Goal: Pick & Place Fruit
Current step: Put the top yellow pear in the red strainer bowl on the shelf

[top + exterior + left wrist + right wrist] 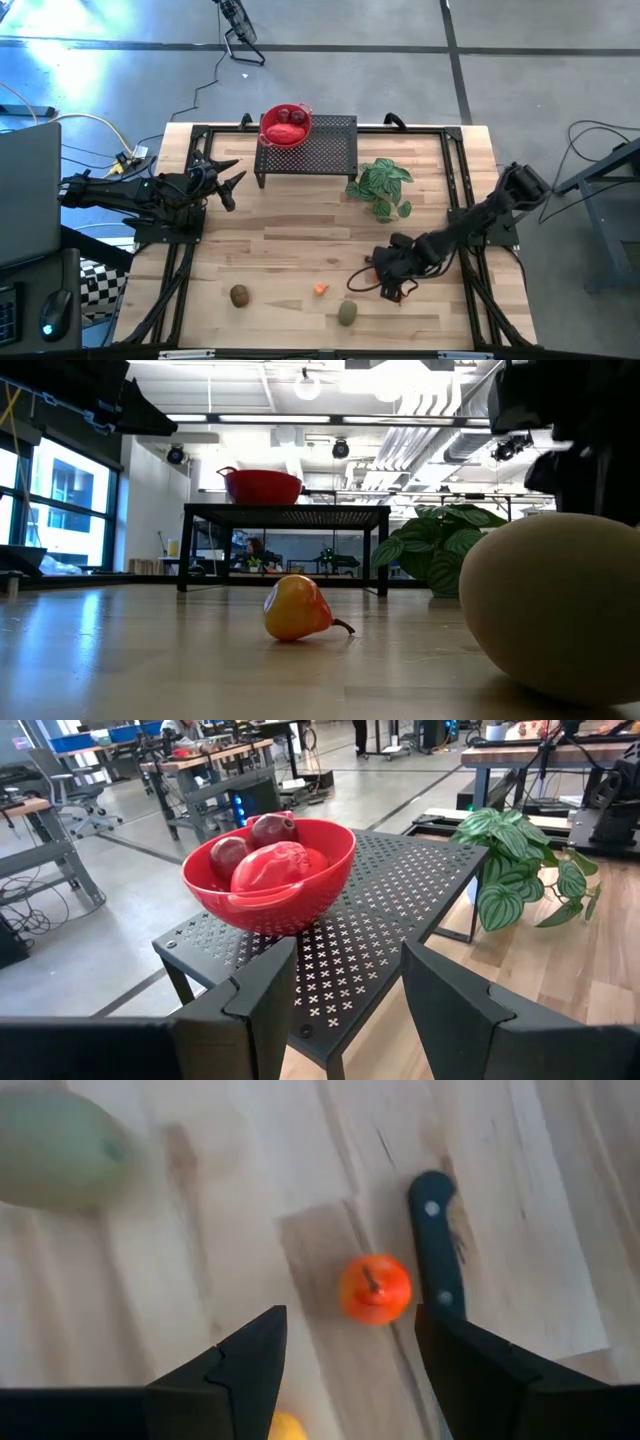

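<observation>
Inspector: Right jaws (350, 1350) stand released over a tiny orange fruit (375, 1289), beside the knife handle (437, 1240), positioned for pickup.

Clerk: Left jaws (345, 990)?

Inspector: Released, at nine o'clock, facing the red bowl (270, 870) holding three red fruit (270, 868).

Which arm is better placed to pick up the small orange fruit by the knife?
The right. Its hand hangs open just over the orange fruit beside the knife. The left hand is off by the red bowl on the black stand.
</observation>
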Tool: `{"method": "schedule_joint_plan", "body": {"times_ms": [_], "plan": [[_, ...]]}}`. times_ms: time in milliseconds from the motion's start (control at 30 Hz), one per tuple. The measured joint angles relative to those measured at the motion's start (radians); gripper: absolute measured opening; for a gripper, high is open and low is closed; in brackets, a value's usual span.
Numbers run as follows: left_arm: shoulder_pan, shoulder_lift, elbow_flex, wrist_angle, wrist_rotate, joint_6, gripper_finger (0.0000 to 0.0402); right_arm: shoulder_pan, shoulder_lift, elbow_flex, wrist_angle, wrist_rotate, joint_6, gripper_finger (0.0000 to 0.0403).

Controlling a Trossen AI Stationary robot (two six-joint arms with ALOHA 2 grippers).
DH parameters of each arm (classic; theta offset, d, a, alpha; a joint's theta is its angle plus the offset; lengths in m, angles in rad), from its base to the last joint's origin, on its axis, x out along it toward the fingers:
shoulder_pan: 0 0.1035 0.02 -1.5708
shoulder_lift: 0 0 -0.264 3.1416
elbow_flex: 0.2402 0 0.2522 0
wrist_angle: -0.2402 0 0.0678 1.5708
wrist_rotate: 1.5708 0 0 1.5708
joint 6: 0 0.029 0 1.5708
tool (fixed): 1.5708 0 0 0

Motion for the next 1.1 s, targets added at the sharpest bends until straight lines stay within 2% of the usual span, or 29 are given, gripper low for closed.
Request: {"method": "schedule_joint_plan", "body": {"times_ms": [233,433,1100], "plan": [[0.000,0.000,0.000,0.000,0.000,-0.003,0.0175,0.002,0.063,0.000,0.019,0.018,0.000,0.0215],[0.000,0.000,0.000,-0.001,0.000,-0.003,0.0175,0.002,0.062,0.000,0.026,0.052,0.000,0.0215],[0.000,0.000,0.000,-0.001,0.000,-0.003,0.0175,0.002,0.060,0.000,0.059,0.053,0.003,0.0215]]}}
